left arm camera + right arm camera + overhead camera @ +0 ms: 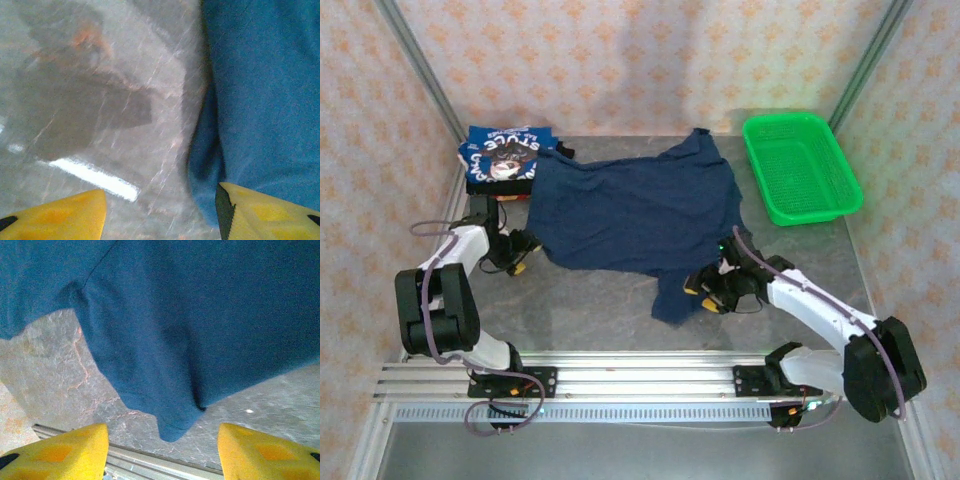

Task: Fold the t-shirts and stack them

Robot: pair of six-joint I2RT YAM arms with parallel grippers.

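We take the dark navy cloth t-shirt [630,215] as spread out for folding, with left gripper [517,263] and right gripper [706,296] at its near edge, both jaws spread.

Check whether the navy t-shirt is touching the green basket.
Apart. The top external view shows a strip of grey table between the navy t-shirt and the green basket.

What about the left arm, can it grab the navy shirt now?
Probably yes. The left gripper is open right at the navy shirt's edge, and nothing lies between them.
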